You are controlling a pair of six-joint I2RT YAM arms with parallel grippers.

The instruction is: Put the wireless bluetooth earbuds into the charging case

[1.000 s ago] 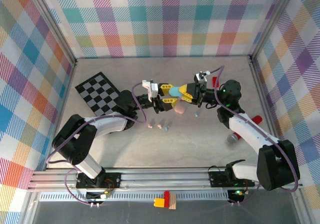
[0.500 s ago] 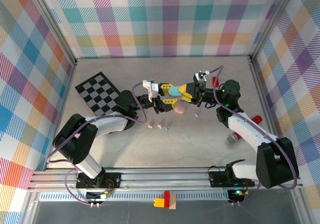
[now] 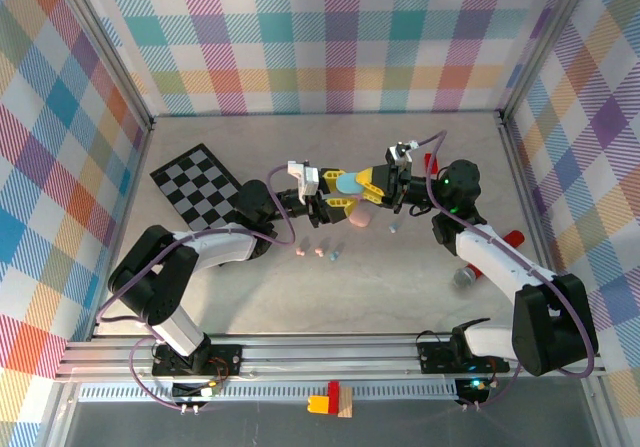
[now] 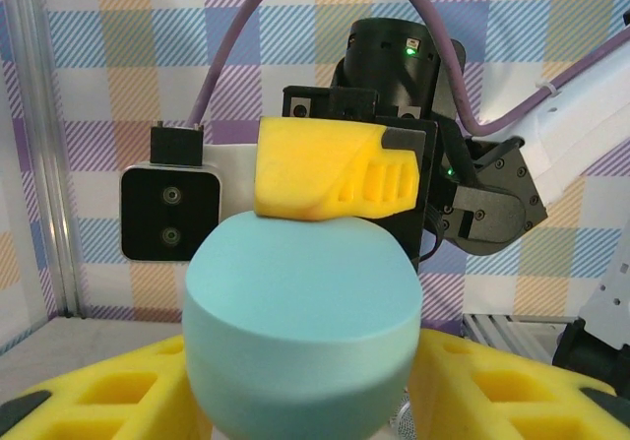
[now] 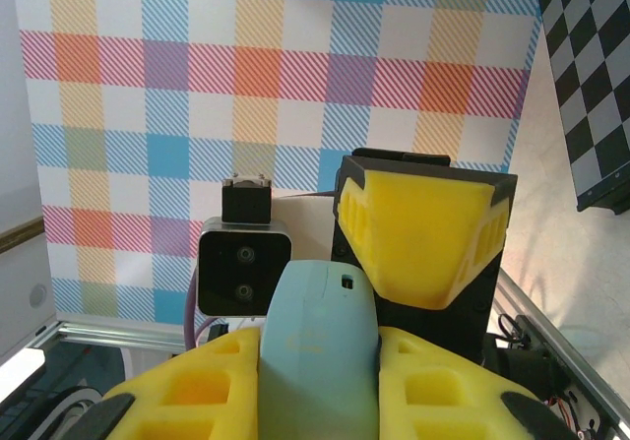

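Plaid-walled cell, beige counter (image 3: 400,277) | my left fingers (image 4: 89,401) part open around the light blue case (image 4: 300,322) mid-air | my right fingers (image 5: 187,401) gripped it from the opposite side.

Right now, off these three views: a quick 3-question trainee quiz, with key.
1. True or false: the light blue case is held up off the table.
2. Which gripper is closed on that case? A: the left gripper alone. B: the right gripper alone. C: both.
3. In the top view, what colour is the other case, just on the near side of the two grippers?

Key: 1 true. 2 B: the left gripper is still part open around the case. 3 pink.
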